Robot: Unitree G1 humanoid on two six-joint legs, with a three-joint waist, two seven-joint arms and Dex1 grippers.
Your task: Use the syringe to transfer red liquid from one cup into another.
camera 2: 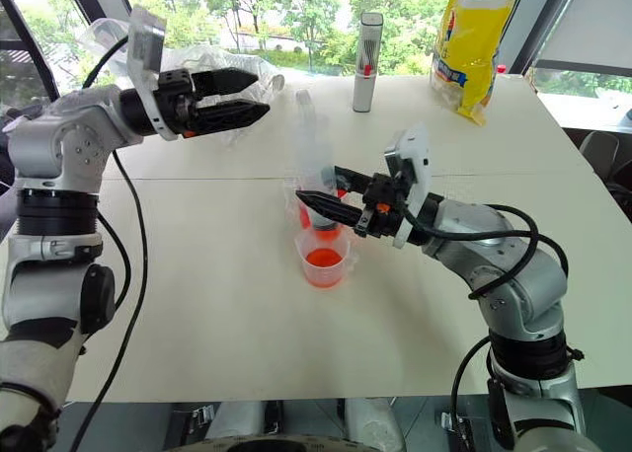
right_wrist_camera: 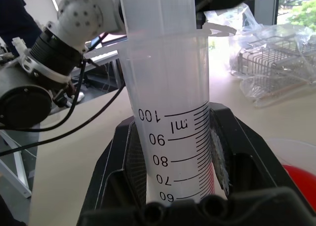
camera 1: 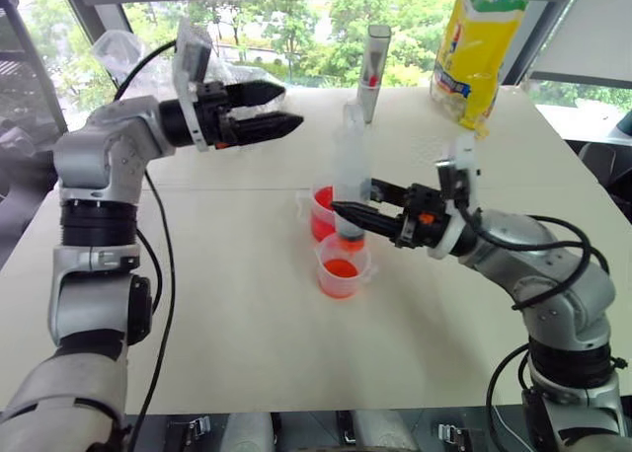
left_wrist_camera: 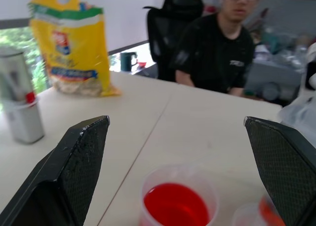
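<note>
Left eye view shows the wide pale counter (camera 1: 247, 314) carrying everything. At its far edge stand a yellow bag (camera 1: 479, 47) and a grey upright tube (camera 1: 373, 72), both well apart from the work.

Next in size are the arms. The left pincer (camera 1: 272, 112) hangs above the counter with its 2 fingers spread and grasps nothing. The right pincer (camera 1: 360, 217) is clenched on the syringe (camera 1: 349, 181), which stands upright, tip down, over the 2 cups near the counter's middle.

One cup sits just behind the other, and the 2 look to be touching or nearly so. Both hold red liquid (camera 1: 341, 268). The syringe tip appears to sit at the front cup's rim; whether it dips into the liquid cannot be told.

Judged from this, the step is working the plunger while the right pincer holds the barrel. To do it well, keep the barrel upright and steady, bring the released left pincer squarely onto the plunger top, and push or pull slowly in line with the barrel so neither light cup tips.
</note>
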